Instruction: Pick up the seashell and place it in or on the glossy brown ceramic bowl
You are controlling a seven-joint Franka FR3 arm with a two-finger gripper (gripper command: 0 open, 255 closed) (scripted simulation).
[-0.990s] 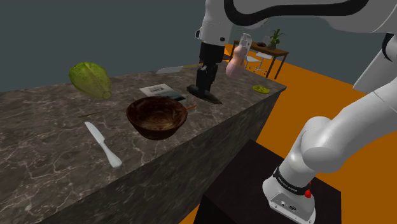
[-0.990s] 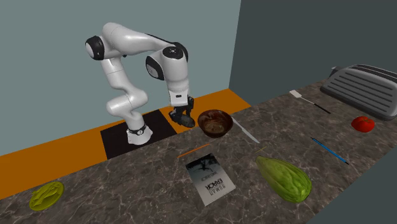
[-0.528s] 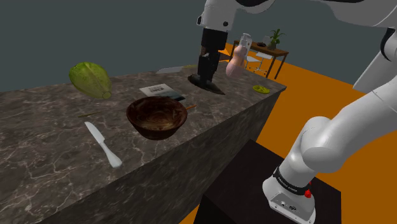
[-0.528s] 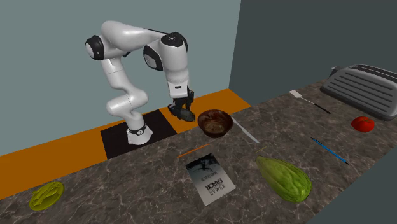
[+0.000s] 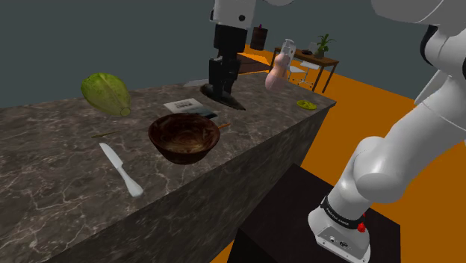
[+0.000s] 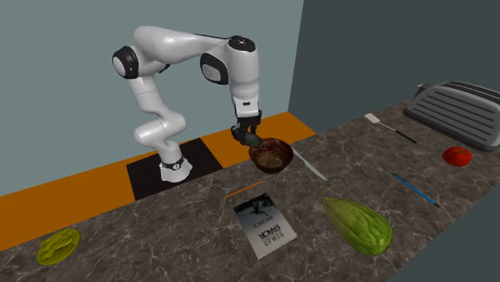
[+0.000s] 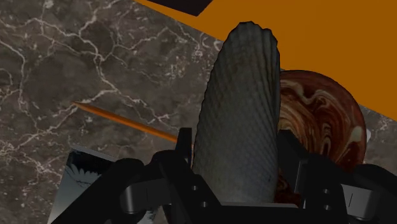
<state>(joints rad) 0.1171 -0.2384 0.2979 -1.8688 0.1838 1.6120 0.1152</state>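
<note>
My gripper [image 5: 222, 81] is shut on the seashell [image 5: 222, 96], a dark grey ribbed shell hanging clear of the marble counter. In the wrist view the seashell [image 7: 245, 121] stands clasped between the fingers of the gripper [image 7: 236, 162], with the glossy brown bowl [image 7: 324, 124] partly hidden behind it. The bowl [image 5: 184, 138] sits upright near the counter's front edge. From the second exterior view the gripper [image 6: 246, 134] holds the seashell [image 6: 250, 143] just above the left rim of the bowl [image 6: 270, 155].
Near the bowl lie a white knife [image 5: 121, 169], an orange pencil [image 6: 244, 189] and a book [image 6: 264, 227]. A green gourd [image 6: 358, 225], blue pen [image 6: 417, 190], tomato [image 6: 457, 155] and grey appliance [image 6: 461, 112] are farther off. The counter [image 5: 60, 194] drops to an orange floor.
The arm has carried the seashell upward and to the shoulder view's left, from beside the counter edge to the bowl's rim. The grip has stayed shut.
</note>
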